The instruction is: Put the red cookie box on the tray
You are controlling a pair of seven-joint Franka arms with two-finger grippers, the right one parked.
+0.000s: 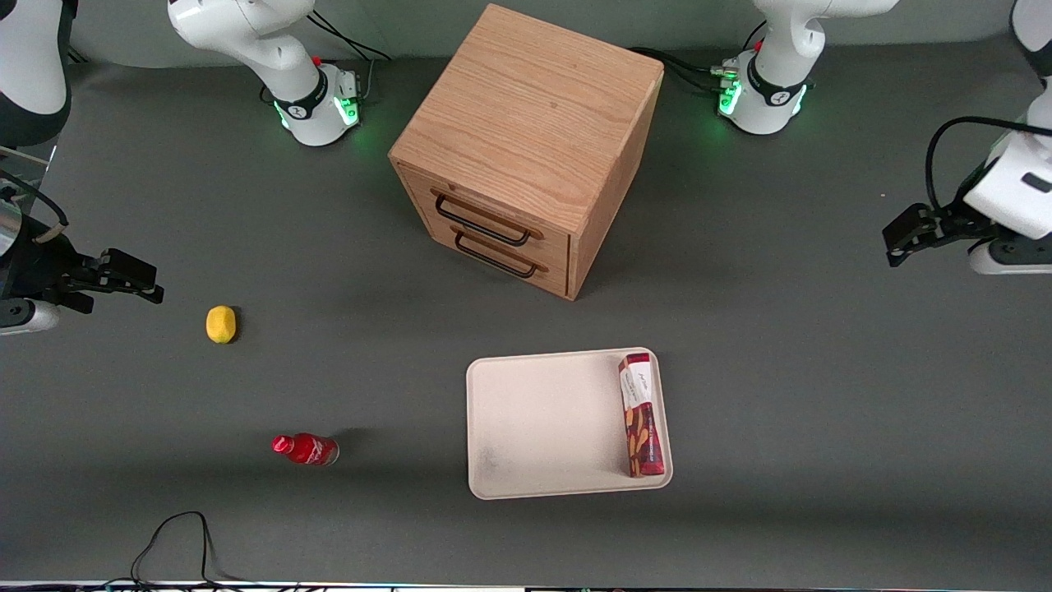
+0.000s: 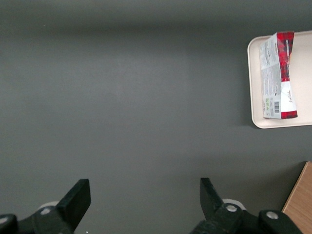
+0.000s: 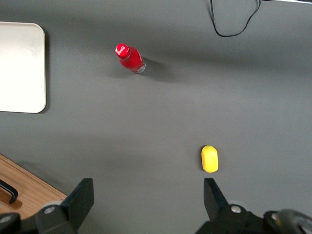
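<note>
Red box (image 1: 640, 413) lies flat in the tray (image 1: 534, 419), along the rim nearest the working arm's end, near the table's (image 1: 822, 411) front edge. Farther from the camera stands a wooden drawer cabinet (image 1: 526, 148). Toward the working arm's table edge the tool (image 1: 892, 242) hangs empty, fingers (image 2: 78, 197) spread wide, well apart from the tray.
</note>
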